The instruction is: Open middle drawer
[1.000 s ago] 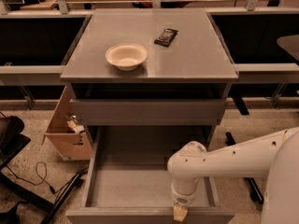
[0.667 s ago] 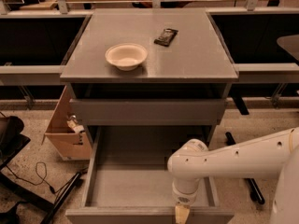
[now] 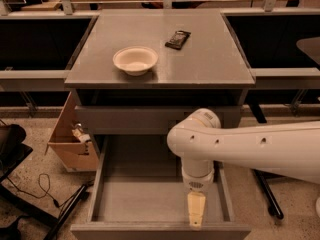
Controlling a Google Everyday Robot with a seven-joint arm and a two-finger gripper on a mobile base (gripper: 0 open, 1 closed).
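Observation:
The grey cabinet [image 3: 160,76] stands in the middle of the view. Its uppermost drawer front [image 3: 130,119] is closed. The middle drawer [image 3: 140,199] below it is pulled far out, and its plain grey box interior is bare. The lowest drawer front is hidden under it. My gripper [image 3: 196,211] hangs from the white arm [image 3: 240,146], which comes in from the right. It points down above the right part of the open drawer's front wall [image 3: 150,231].
A white bowl [image 3: 135,60] and a dark packet [image 3: 178,39] lie on the cabinet top. An open cardboard box [image 3: 67,139] sits on the floor left of the drawer. A black bar [image 3: 67,209] and cables lie at lower left. Dark shelving flanks both sides.
The arm's elbow has risen and the gripper has lifted well up from the drawer's front wall. The drawer stays pulled out.

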